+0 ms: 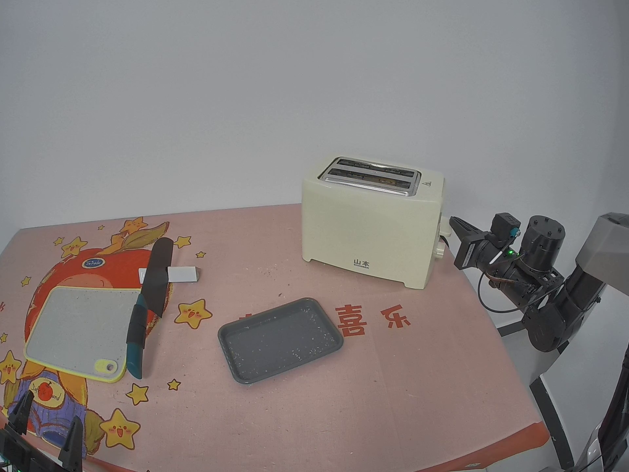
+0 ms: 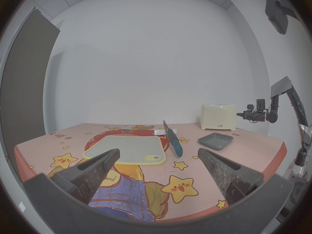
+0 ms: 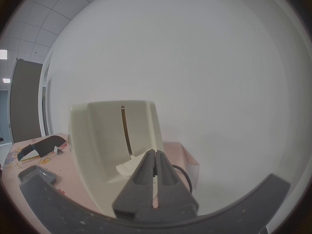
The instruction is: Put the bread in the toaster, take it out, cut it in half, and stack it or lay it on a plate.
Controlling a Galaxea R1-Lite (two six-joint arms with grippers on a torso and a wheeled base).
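Observation:
The cream toaster [image 1: 370, 231] stands at the back of the table, and something brownish shows low in its top slots [image 1: 373, 177]. My right gripper [image 1: 453, 225] is at the toaster's right end. In the right wrist view it is shut [image 3: 155, 154], its tips resting on the white lever [image 3: 130, 168], which sits at the bottom of its slit. The grey plate [image 1: 280, 339], a shallow tray, lies bare in front of the toaster. My left gripper [image 1: 47, 424] hovers open over the table's near left corner with nothing between its fingers [image 2: 97, 169].
A pale cutting board [image 1: 82, 332] with a yellow rim lies at the left. A knife [image 1: 147, 303] with a black blade and teal handle rests along its right edge, the blade propped on a small white block [image 1: 180, 274]. The toaster's cord [image 3: 182, 176] runs off the table's right edge.

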